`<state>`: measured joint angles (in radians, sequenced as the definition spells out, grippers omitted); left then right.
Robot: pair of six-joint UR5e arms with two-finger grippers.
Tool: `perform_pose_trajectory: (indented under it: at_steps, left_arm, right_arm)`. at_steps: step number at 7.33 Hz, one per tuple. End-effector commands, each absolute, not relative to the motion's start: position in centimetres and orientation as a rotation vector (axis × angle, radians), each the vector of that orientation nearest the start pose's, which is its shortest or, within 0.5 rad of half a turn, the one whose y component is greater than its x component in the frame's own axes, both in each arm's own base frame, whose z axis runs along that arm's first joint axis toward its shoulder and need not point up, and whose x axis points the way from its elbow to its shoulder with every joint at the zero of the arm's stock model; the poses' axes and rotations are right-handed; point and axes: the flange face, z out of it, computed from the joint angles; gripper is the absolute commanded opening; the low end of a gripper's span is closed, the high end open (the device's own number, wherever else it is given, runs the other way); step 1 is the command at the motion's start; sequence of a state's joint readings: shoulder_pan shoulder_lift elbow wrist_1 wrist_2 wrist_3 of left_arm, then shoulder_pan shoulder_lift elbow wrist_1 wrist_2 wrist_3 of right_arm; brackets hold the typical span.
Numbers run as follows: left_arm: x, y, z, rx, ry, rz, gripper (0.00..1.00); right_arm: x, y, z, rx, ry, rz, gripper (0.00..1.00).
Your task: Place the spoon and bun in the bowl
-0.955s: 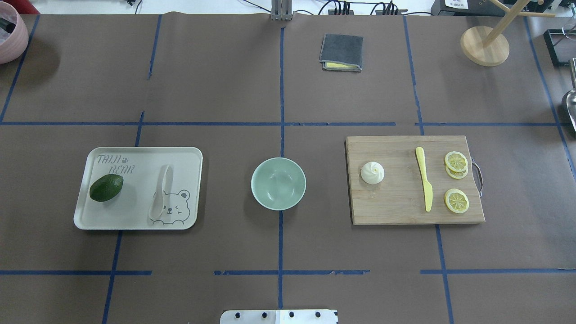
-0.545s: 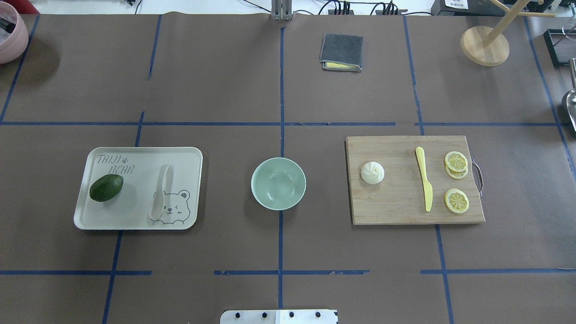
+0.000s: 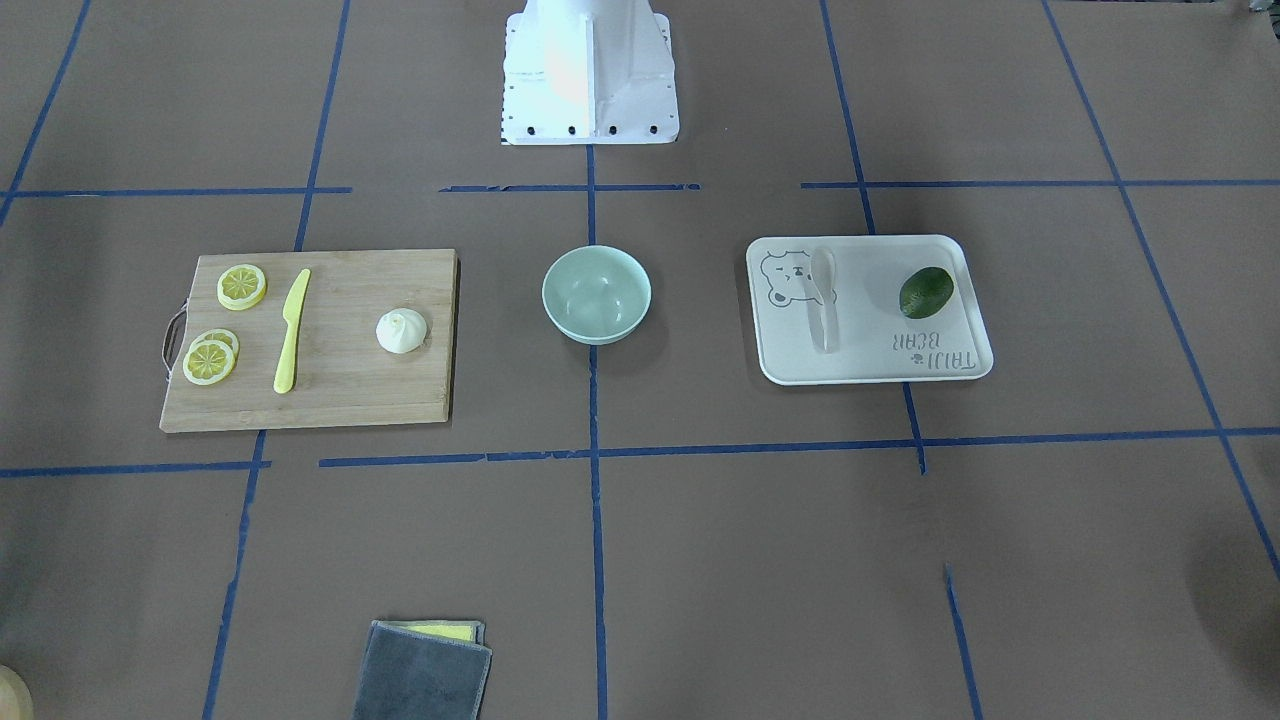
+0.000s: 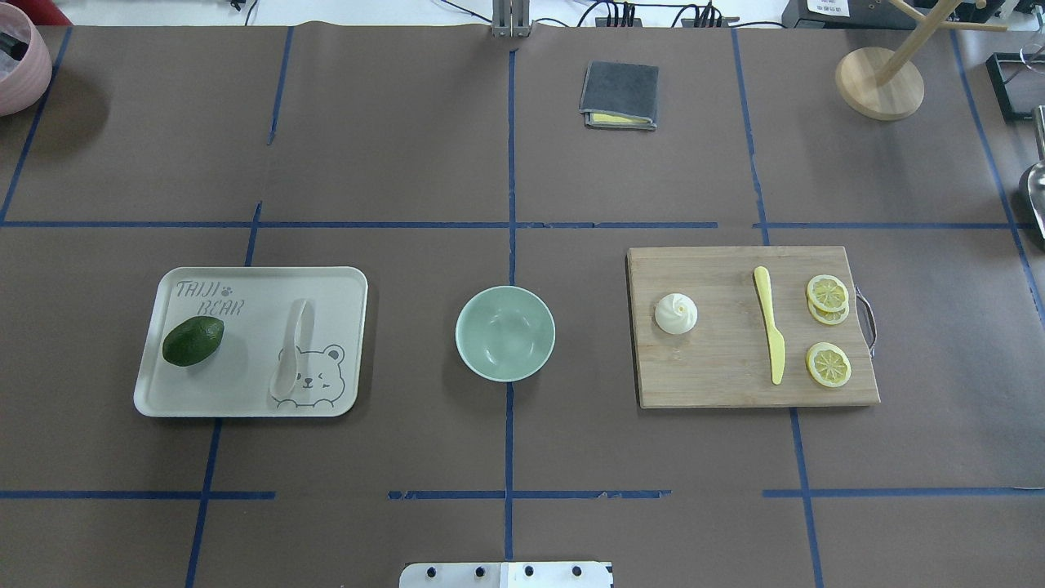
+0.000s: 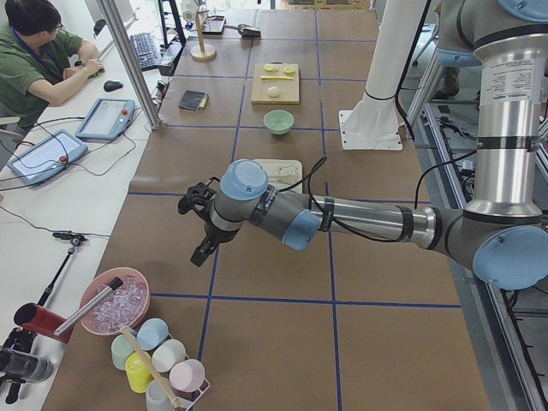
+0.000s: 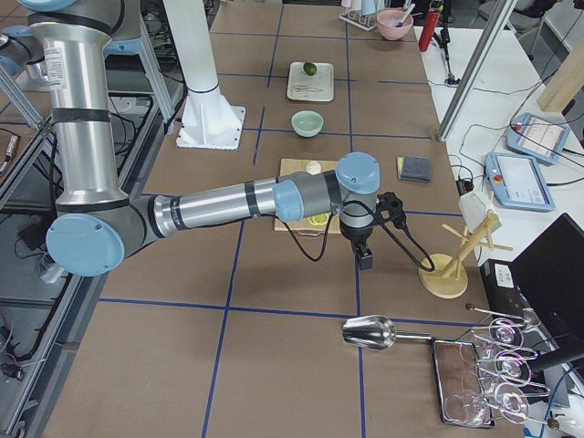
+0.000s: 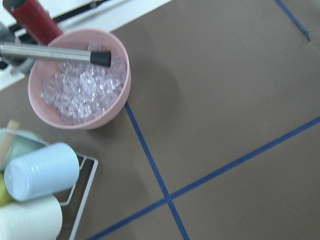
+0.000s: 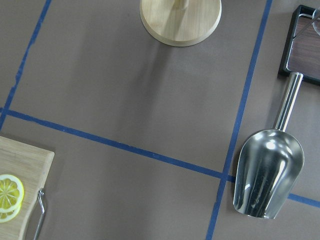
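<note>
The off-white spoon (image 4: 292, 347) lies on the white bear-print tray (image 4: 245, 404) at the table's left, and it also shows in the front-facing view (image 3: 822, 295). The white bun (image 4: 676, 314) sits on the wooden cutting board (image 4: 718, 384) at the right. The mint-green bowl (image 4: 505, 333) stands empty between them. My left gripper (image 5: 202, 250) hangs over the table's far left end, away from the tray. My right gripper (image 6: 366, 260) hangs past the board near the right end. Both show only in the side views, so I cannot tell whether they are open or shut.
An avocado (image 4: 193, 340) lies on the tray. A yellow knife (image 4: 771, 327) and lemon slices (image 4: 828, 363) lie on the board. A grey cloth (image 4: 620, 95), a wooden stand (image 4: 879, 82), a metal scoop (image 8: 268, 172) and a pink bowl of beads (image 7: 80, 90) sit at the edges.
</note>
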<state>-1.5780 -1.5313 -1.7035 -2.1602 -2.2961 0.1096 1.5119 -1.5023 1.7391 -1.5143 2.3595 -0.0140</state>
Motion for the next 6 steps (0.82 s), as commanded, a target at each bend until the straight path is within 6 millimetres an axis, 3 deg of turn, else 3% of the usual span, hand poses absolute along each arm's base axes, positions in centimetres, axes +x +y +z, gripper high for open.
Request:
perform_pose_trajectory:
  at_steps: [1, 2, 4, 6]
  left_arm:
    - [-5.3, -50.4, 52.9, 0.885, 0.675, 0.398, 1.00]
    - [-1.8, -50.6, 50.2, 0.793, 0.847, 0.235, 1.00]
    - [8.0, -50.6, 44.6, 0.783, 0.923, 0.289, 1.00]
    - [17.7, -46.9, 40.7, 0.622, 1.084, 0.215, 1.00]
  right_arm:
    - [2.7, -53.2, 52.1, 0.246, -0.835, -0.097, 1.00]
    - [2.6, -53.2, 52.1, 0.247, -0.833, -0.103, 1.00]
    - [2.6, -52.9, 52.3, 0.299, -0.837, -0.123, 1.00]
    - [2.6, -52.6, 53.2, 0.309, -0.839, -0.127, 1.00]
